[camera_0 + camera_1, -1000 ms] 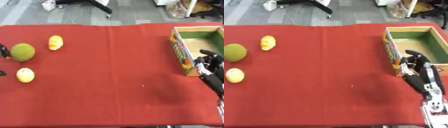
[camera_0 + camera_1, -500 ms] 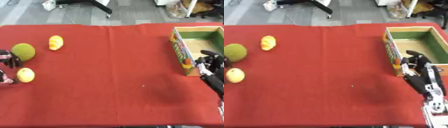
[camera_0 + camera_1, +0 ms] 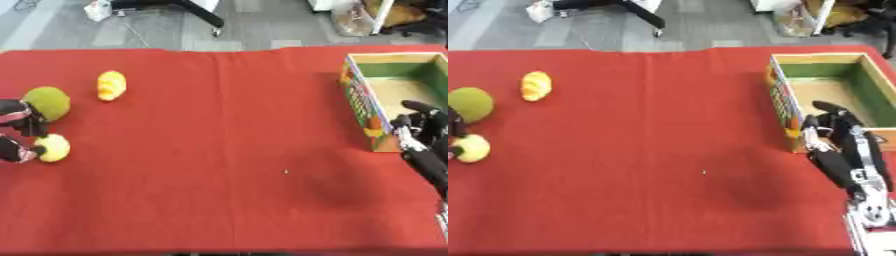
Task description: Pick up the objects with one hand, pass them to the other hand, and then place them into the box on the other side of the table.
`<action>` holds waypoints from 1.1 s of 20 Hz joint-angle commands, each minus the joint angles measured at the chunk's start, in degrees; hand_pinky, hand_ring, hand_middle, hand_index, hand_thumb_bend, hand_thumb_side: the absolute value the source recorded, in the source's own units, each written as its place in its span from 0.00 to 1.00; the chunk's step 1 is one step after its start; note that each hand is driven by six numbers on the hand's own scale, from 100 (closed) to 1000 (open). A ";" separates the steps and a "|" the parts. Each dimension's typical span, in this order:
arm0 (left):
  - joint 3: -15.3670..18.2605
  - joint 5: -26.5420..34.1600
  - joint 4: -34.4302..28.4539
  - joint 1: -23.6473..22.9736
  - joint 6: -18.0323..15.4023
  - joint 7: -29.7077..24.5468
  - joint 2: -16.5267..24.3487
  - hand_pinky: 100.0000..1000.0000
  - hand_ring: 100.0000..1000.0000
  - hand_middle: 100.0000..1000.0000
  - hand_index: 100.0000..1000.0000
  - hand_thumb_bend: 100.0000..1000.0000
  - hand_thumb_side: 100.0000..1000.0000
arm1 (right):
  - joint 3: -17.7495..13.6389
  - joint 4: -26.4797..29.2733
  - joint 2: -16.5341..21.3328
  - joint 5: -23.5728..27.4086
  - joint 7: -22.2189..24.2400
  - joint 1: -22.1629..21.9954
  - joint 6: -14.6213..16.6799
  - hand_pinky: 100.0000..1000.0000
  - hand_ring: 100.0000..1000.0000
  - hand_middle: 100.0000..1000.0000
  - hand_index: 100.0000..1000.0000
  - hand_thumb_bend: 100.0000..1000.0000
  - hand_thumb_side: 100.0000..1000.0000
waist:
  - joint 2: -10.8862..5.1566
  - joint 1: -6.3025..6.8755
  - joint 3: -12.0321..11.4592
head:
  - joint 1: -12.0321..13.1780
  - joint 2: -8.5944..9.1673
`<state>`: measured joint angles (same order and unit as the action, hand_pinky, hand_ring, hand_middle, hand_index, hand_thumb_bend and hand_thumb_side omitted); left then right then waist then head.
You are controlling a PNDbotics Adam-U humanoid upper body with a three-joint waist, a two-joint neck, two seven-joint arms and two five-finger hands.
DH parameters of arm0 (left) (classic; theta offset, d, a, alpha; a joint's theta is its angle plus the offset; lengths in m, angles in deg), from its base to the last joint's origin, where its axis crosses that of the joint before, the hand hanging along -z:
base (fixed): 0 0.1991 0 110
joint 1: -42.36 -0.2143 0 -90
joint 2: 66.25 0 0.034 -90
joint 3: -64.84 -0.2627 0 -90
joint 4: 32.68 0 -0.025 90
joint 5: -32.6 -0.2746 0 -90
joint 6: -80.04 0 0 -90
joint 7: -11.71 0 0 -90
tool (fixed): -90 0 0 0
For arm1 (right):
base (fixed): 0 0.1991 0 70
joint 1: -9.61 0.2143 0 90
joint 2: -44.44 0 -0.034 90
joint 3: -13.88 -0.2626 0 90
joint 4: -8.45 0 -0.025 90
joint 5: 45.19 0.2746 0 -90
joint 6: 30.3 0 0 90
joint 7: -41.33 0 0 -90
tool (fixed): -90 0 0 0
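Red-clothed counter (image 3: 219, 150); open cardboard box (image 3: 833, 85) with green inner walls at the right edge; right robot hand (image 3: 837, 125) resting against the box's near corner, fingers relaxed, holding nothing; left robot hand (image 3: 17, 132) at the left edge, fingers on a small yellow fruit (image 3: 52, 147), grasp unclear; round green fruit (image 3: 48, 102) just behind; orange-yellow fruit (image 3: 111, 85) farther back.

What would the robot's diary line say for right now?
left hand: fingers at yellow fruit | right hand: waiting by box | green ball, orange fruit: on cloth
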<state>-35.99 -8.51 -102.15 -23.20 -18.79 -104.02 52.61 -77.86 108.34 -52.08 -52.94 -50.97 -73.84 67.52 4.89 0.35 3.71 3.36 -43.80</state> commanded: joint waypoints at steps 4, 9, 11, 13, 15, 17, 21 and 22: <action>0.50 -0.07 -0.61 -0.13 -0.76 5.99 1.36 0.53 0.38 0.31 0.38 0.00 0.00 | -0.14 0.50 1.13 -0.07 0.04 0.67 0.05 0.60 0.64 0.47 0.77 0.00 0.33 | -0.77 0.59 -0.04 | -0.03 -0.32; 1.76 2.10 -2.05 -0.44 -0.54 5.04 2.06 0.53 0.38 0.29 0.37 0.00 0.00 | -0.18 0.53 1.13 -0.10 0.00 0.67 0.05 0.60 0.64 0.47 0.77 0.00 0.33 | -0.80 0.60 -0.09 | -0.04 -0.32; 2.83 3.71 -3.51 -0.74 0.08 5.44 2.37 0.54 0.38 0.29 0.35 0.00 0.00 | -0.22 0.55 1.13 -0.11 -0.05 0.69 0.04 0.60 0.64 0.47 0.77 0.00 0.33 | -0.80 0.60 -0.14 | -0.06 -0.32; 4.63 6.69 -5.51 -1.09 0.80 6.71 2.38 0.54 0.37 0.28 0.34 0.00 0.00 | -0.24 0.55 1.11 -0.13 -0.08 0.71 0.03 0.59 0.64 0.47 0.77 0.00 0.33 | -0.81 0.59 -0.26 | -0.16 -0.32; 6.30 10.38 -7.86 -1.52 1.65 8.13 2.30 0.53 0.37 0.27 0.33 0.00 0.00 | -0.17 0.56 1.11 -0.10 -0.04 0.81 0.04 0.59 0.64 0.47 0.77 0.00 0.33 | -0.80 0.56 -0.35 | -0.23 -0.32; 7.56 14.63 -10.35 -1.65 2.34 9.81 1.94 0.53 0.37 0.27 0.32 0.00 0.00 | 0.17 0.63 1.33 -0.10 0.24 1.19 0.13 0.60 0.64 0.47 0.77 0.00 0.32 | -0.83 0.51 -0.47 | -0.35 -0.32; 7.85 24.59 -14.82 -1.33 3.21 12.22 0.46 0.53 0.37 0.26 0.30 0.00 0.00 | 1.75 1.43 2.04 -1.68 1.69 3.53 0.94 0.60 0.64 0.47 0.77 0.00 0.31 | -0.97 0.43 -0.62 | -0.51 -0.32; 7.57 26.98 -15.81 -1.02 3.40 12.64 -0.39 0.52 0.37 0.26 0.30 0.00 0.00 | 2.54 1.69 2.20 -2.00 2.37 4.55 1.20 0.60 0.63 0.46 0.77 0.00 0.31 | -1.00 0.40 -0.67 | -0.56 -0.32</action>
<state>-29.27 15.52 -115.83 -25.27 -15.59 -92.27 51.32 -75.80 108.45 -51.42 -54.26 -49.24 -70.16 68.38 4.89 0.35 3.10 2.91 -43.80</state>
